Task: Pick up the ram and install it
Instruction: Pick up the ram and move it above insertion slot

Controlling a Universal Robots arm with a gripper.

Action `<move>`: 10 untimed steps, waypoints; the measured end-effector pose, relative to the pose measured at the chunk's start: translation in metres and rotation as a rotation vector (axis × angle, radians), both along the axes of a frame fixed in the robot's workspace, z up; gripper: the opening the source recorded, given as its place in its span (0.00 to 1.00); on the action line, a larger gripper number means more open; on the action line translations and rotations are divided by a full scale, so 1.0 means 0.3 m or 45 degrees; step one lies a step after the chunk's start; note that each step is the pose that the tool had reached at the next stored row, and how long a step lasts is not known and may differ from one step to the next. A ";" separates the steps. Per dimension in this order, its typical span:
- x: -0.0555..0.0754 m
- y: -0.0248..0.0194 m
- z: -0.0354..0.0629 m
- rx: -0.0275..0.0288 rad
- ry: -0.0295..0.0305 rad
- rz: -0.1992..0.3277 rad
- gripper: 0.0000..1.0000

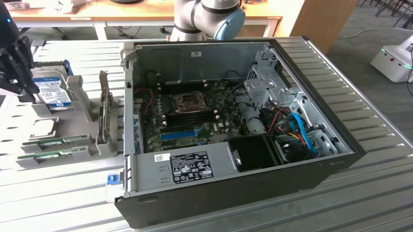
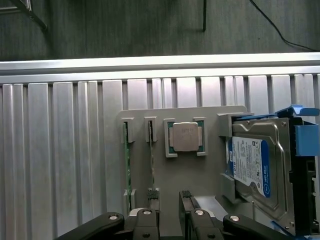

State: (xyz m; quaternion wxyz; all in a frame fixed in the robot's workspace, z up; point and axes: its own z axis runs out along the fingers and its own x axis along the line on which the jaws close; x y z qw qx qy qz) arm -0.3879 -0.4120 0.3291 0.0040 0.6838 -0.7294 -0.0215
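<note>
Two green ram sticks stand on edge side by side in a grey holder (image 2: 210, 112) on the table, one ram (image 2: 151, 160) beside the other ram (image 2: 127, 165). In the exterior view they lie at the left, ram (image 1: 63, 141) and ram (image 1: 51, 155). My gripper (image 2: 170, 197) hangs over the holder, open, with nothing between its fingers. One fingertip (image 2: 154, 199) lines up with the end of the nearer stick. At the exterior view's far left the black gripper (image 1: 14, 72) hovers above the parts holder.
The holder also carries a square processor (image 2: 185, 136) and a hard drive (image 2: 250, 165) with a blue label. The open computer case (image 1: 335, 159) fills the middle of the slatted table, its motherboard showing black memory slots (image 1: 193, 115) and a blue expansion slot (image 1: 177, 134).
</note>
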 end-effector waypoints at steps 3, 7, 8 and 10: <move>0.000 0.000 -0.018 -0.0001 0.0000 -0.001 0.30; 0.000 0.000 -0.042 0.0000 0.0001 -0.003 0.30; 0.000 0.000 -0.047 0.0000 0.0001 -0.003 0.30; 0.000 0.000 -0.059 0.0000 0.0000 -0.004 0.30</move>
